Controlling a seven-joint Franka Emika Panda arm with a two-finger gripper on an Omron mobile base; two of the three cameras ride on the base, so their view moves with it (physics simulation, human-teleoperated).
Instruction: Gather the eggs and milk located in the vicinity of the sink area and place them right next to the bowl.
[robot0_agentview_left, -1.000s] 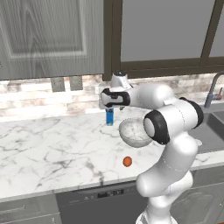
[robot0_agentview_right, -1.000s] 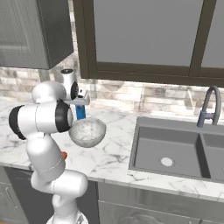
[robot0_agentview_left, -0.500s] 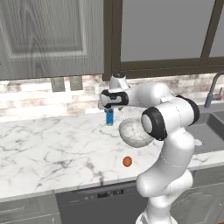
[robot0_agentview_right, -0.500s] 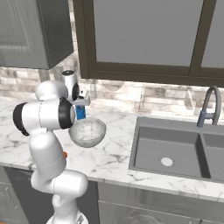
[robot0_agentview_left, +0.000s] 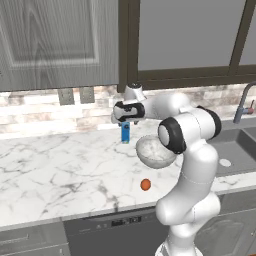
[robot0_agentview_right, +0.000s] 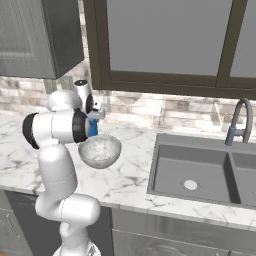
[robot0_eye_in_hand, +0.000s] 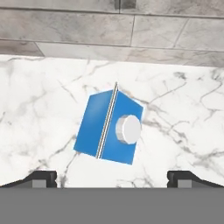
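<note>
The milk (robot0_agentview_left: 125, 132) is a small blue carton standing upright on the marble counter by the back wall. My gripper (robot0_agentview_left: 123, 118) hangs open straight above it, looking down. In the hand view the milk (robot0_eye_in_hand: 109, 127) shows its ridge and white cap from above, and both fingertips (robot0_eye_in_hand: 41, 177) stand wide apart on either side, touching nothing. The speckled bowl (robot0_agentview_left: 154, 151) sits just right of the carton. The eggs (robot0_agentview_left: 145, 184), a single orange-brown ball, lie near the counter's front edge. My upper arm hides part of the milk (robot0_agentview_right: 93, 129) beside the bowl (robot0_agentview_right: 100, 150).
The dark double sink (robot0_agentview_right: 200, 170) with its curved faucet (robot0_agentview_right: 237, 122) lies to the right. A brick backsplash (robot0_eye_in_hand: 131, 30) runs close behind the carton, with wall cabinets (robot0_agentview_left: 60, 40) overhead. Bare marble stretches to the left.
The arm's elbow has shifted slightly. The hand stays above the carton with its fingers wide apart, and the carton, bowl and egg have not moved.
</note>
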